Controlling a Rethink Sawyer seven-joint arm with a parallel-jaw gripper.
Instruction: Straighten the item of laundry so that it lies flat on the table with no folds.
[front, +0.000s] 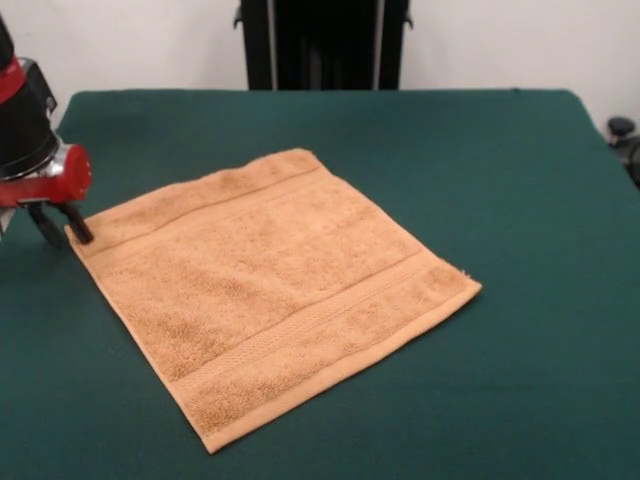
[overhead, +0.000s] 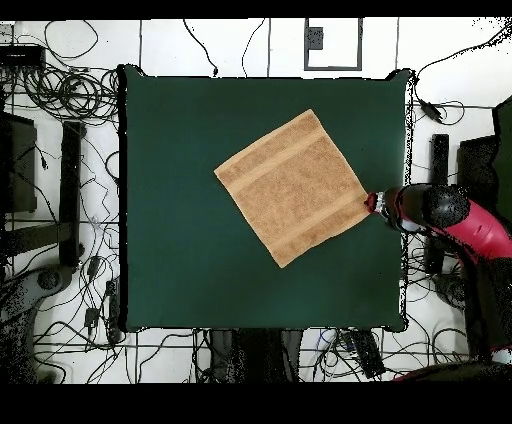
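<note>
The item of laundry (front: 275, 290), a tan-orange towel with woven bands near two hems, lies spread out on the green table (front: 500, 180), turned like a diamond, with no folds showing. Seen from overhead, the towel (overhead: 292, 187) sits a little right of the table's (overhead: 170, 250) middle. My gripper (front: 62, 230) hangs low at the towel's left corner in the front view, open, with one fingertip (front: 82, 232) at the corner's edge and nothing between the fingers. In the overhead view the gripper (overhead: 372, 203) meets the towel's right corner.
The red and black arm (overhead: 450, 215) reaches in across the table's right edge in the overhead view. Cables (overhead: 70, 90) and black stands lie on the floor around the table. A black knob (front: 621, 128) shows at the front view's right edge.
</note>
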